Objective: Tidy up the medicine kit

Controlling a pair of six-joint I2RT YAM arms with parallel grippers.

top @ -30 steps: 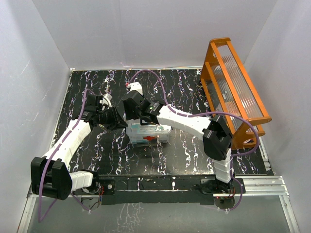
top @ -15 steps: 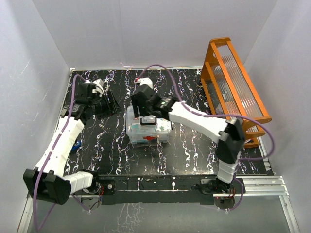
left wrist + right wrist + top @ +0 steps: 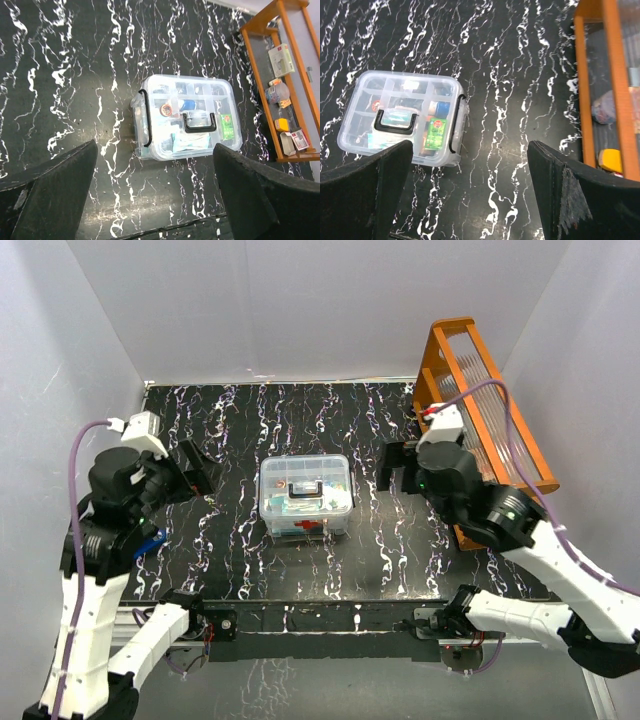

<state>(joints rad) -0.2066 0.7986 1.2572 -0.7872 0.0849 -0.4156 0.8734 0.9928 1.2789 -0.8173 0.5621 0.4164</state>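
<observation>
The medicine kit (image 3: pixel 305 496), a clear box with a red cross on its front, sits mid-table with its lid on. The lid's black handle (image 3: pixel 199 122) lies flat, and small items show through the divided tray beneath. My left gripper (image 3: pixel 197 470) hovers to the kit's left, open and empty. My right gripper (image 3: pixel 398 468) hovers to its right, also open and empty. The left wrist view shows the kit (image 3: pixel 185 117) beyond the left gripper (image 3: pixel 160 200). In the right wrist view the kit (image 3: pixel 402 117) lies up and left of the right gripper (image 3: pixel 470 200).
A tall orange rack (image 3: pixel 490 420) with ribbed clear panels stands along the right edge, holding small packets and bottles (image 3: pixel 280 92). White walls close in the black marbled table (image 3: pixel 250 420) on three sides. The arm bases sit on a rail (image 3: pixel 330 620) at the near edge.
Both arms have pulled back from the kit, left arm to the left and right arm to the right, and risen. Both grippers have opened. The kit now stands uncovered by arms.
</observation>
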